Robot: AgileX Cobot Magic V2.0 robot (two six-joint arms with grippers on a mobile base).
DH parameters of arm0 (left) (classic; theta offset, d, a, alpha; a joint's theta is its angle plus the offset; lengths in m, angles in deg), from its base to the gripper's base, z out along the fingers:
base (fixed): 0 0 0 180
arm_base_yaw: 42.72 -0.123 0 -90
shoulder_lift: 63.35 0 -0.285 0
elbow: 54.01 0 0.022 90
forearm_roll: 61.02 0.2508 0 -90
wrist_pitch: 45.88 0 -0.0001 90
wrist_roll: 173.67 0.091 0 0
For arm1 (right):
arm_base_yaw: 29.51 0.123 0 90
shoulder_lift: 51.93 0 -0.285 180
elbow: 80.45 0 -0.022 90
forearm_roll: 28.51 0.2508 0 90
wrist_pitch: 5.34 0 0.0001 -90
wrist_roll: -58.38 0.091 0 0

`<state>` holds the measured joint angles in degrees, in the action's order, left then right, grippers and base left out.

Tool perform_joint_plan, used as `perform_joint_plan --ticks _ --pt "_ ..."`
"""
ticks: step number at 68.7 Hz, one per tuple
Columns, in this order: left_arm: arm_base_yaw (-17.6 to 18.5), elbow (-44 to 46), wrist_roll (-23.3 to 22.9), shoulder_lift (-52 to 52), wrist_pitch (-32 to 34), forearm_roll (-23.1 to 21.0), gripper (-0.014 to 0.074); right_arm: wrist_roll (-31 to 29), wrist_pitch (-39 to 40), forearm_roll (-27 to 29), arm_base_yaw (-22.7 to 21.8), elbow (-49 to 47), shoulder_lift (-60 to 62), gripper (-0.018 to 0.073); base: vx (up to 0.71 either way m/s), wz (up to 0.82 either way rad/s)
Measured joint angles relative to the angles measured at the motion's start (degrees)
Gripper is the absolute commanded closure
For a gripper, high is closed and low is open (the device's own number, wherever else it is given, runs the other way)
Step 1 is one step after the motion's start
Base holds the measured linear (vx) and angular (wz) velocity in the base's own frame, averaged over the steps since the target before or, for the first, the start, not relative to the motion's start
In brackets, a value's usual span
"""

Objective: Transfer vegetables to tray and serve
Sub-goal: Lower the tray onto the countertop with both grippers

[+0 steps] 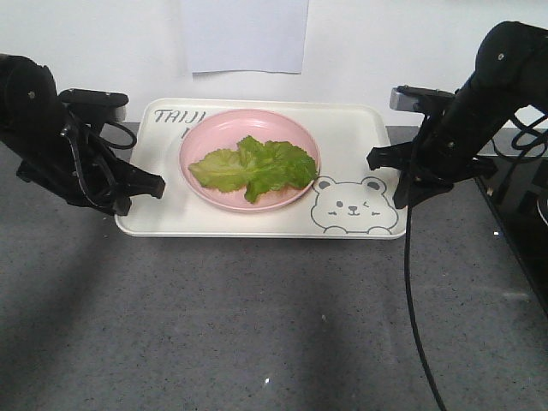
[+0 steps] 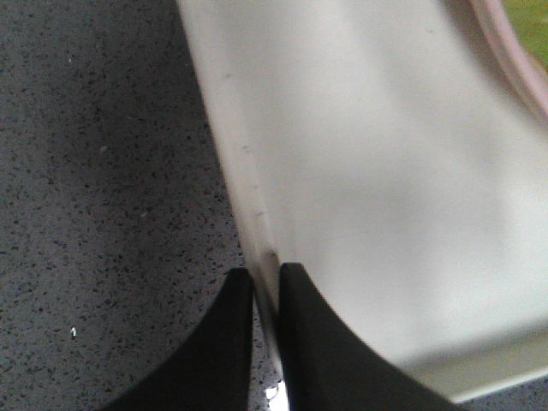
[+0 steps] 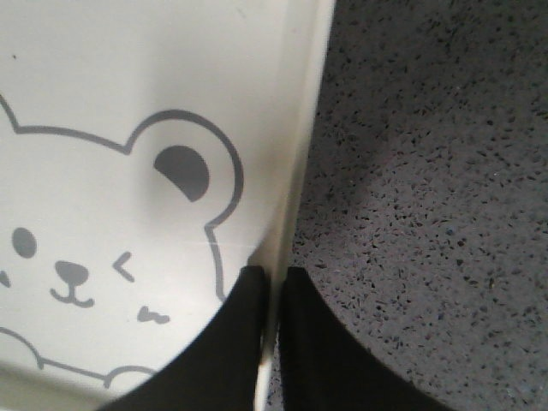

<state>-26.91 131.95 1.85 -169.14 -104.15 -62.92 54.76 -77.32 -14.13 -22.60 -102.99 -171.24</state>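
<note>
Lettuce leaves [image 1: 253, 168] are seen in the front view heaped on a pink plate [image 1: 202, 137], which is set on the cream tray [image 1: 257, 224] held up above the grey counter [image 1: 257, 325]; the left gripper [image 1: 147, 184] and right gripper [image 1: 385, 171] are placed at its short edges. In the left wrist view, the tray's rim [image 2: 248, 214] is clamped between closed fingers [image 2: 224, 342]. In the right wrist view, the rim [image 3: 295, 171] beside the bear drawing [image 3: 103, 240] is likewise pinched.
</note>
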Motion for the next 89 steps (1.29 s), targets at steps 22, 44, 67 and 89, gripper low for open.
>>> perform_joint_plan --ticks 22,44,67,89 --pt "0.0 0.0 -0.3 -6.3 -1.0 0.2 0.0603 -0.2 0.1 0.6 0.0 0.3 -0.7 0.0564 0.0 0.0" --pt "0.0 0.0 -0.4 -7.5 -1.0 1.9 0.0603 0.2 0.1 -1.0 1.8 0.3 -2.4 0.0564 0.0 0.0" --pt "0.0 0.0 -0.4 -7.6 -2.0 4.2 0.0603 3.6 0.2 -6.4 5.6 0.3 -6.0 0.0564 0.0 0.0" --pt "0.0 0.0 -0.4 -7.7 -1.8 4.2 0.0603 4.5 0.2 -6.6 5.6 0.4 -6.0 0.0564 0.0 0.0"
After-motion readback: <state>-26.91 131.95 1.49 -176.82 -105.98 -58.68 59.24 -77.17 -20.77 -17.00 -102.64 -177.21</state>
